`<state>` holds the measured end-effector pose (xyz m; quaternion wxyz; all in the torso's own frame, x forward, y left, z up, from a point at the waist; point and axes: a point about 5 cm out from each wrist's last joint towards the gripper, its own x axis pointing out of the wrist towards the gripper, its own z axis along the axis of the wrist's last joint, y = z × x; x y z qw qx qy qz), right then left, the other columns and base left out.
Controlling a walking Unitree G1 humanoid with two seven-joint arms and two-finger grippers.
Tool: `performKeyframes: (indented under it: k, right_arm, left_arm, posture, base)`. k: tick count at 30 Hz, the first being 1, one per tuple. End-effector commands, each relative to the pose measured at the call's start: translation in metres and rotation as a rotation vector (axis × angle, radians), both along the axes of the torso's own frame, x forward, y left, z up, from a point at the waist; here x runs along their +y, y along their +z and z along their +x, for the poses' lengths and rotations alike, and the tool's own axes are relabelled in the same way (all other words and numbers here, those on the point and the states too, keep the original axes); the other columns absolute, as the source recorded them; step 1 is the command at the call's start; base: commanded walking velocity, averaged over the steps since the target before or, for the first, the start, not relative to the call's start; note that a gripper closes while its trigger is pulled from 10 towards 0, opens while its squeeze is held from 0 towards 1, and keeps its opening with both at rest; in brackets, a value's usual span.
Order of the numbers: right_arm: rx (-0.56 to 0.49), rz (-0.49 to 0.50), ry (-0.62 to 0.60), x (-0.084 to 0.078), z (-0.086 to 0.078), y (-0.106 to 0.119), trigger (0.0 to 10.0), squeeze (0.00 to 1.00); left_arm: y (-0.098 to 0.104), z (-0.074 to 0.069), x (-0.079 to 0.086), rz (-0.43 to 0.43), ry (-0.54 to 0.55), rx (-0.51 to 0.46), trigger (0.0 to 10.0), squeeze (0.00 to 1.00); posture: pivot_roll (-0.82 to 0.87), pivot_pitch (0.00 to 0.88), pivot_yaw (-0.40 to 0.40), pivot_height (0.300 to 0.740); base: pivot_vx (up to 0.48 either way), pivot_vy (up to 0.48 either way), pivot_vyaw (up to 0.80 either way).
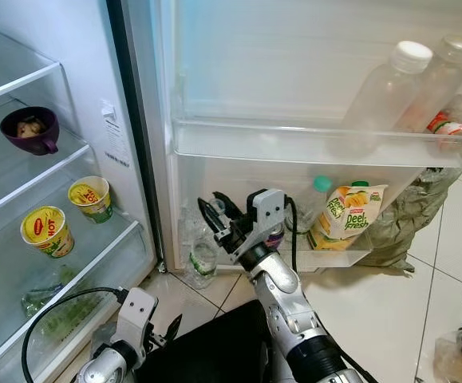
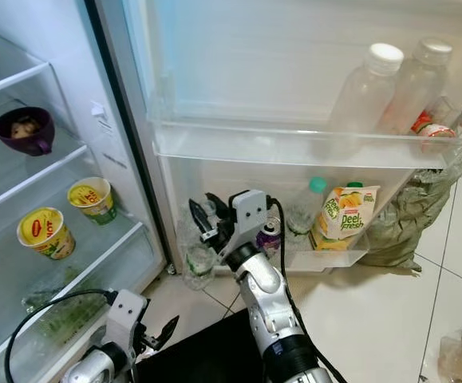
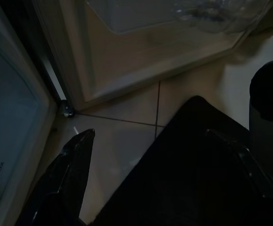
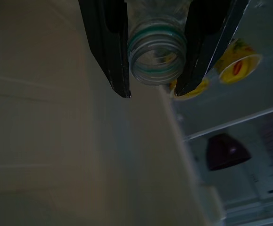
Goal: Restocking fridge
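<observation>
Right gripper [image 1: 213, 214] fingers narrow, pinching neck of clear plastic bottle [image 1: 202, 259], capless, at left end of lower door shelf [image 1: 350, 259]. Likely light, thin-walled, crushable, slick; neck stiffest hold. Left gripper [image 3: 174, 155] low near floor, fingers wide.

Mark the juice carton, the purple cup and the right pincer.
juice carton [image 1: 349, 214]: left eye view, front label.
purple cup [image 1: 29, 130]: left eye view, outer wall.
right pincer [image 4: 153, 94]: right wrist view, midway between fingertips.

Fridge door base [image 3: 127, 80] (dim) above tile floor [image 3: 122, 141]
</observation>
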<state>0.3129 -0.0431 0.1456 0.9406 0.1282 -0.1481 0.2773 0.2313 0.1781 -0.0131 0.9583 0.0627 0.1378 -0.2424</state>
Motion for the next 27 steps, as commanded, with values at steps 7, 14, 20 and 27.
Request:
performKeyframes:
  k: [7, 14, 20, 27]
  right_arm:
    - [-0.018, 0.094, -0.146, 0.001, 0.006, 0.008, 10.0, 0.0]
    - [0.007, 0.007, -0.025, 0.008, 0.004, 0.003, 10.0, 0.0]
    - [-0.027, -0.234, 0.352, 0.023, -0.015, -0.009, 10.0, 0.0]
    - [0.026, -0.231, 0.632, 0.027, -0.035, -0.016, 10.0, 0.0]
  left_arm:
    - [-0.009, -0.012, 0.002, 0.012, -0.002, 0.041, 10.0, 0.0]
    - [-0.007, -0.01, 0.001, 0.008, -0.006, 0.028, 10.0, 0.0]
    - [-0.005, -0.008, 0.0, 0.007, -0.008, 0.018, 10.0, 0.0]
    - [-0.005, -0.007, -0.002, 0.004, -0.01, 0.016, 10.0, 0.0]
  posture:
    - [0.02, 0.229, -0.096, 0.46]
    - [0.02, 0.231, -0.097, 0.46]
    - [0.02, 0.23, -0.1, 0.46]
    - [0.01, 0.228, -0.104, 0.46]
  base:
    - [0.0, 0.0, 0.0]
    - [0.0, 0.0, 0.0]
    - [0.0, 0.0, 0.0]
    - [0.0, 0.0, 0.0]
